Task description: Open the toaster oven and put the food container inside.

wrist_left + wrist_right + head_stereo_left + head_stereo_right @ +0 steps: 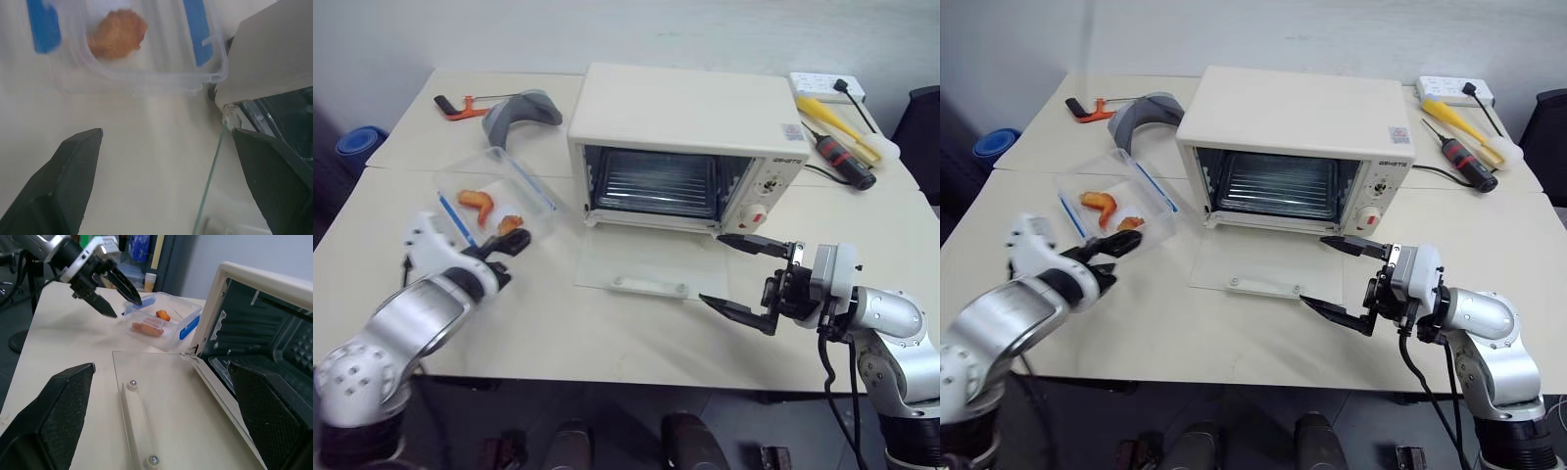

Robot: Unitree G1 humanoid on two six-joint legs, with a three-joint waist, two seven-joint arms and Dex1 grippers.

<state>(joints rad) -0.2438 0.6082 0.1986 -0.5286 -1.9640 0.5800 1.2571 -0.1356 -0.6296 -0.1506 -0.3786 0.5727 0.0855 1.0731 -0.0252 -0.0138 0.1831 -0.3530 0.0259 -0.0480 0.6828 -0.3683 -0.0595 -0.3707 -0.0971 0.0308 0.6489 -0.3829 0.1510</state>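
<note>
One toaster oven, door flat down, and one food container beside it share the surface; both pincers, left and right, gape wide, empty.

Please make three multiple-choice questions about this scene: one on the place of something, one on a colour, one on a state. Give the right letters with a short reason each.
1. Where is the food container?
A. on the table, beside the toaster oven
B. on the wire rack
C. held by the right gripper

2. What colour are the container's side clips?
A. red
B. blue
C. green

3. How is the oven's glass door?
A. shut
B. half open
C. folded down flat on the table

Answers:
1. A, it sits on the table at the oven's left side, just ahead of the left gripper.
2. B, blue strips show on its sides.
3. C, the door lies flat with its handle up, and the rack is exposed.
</note>
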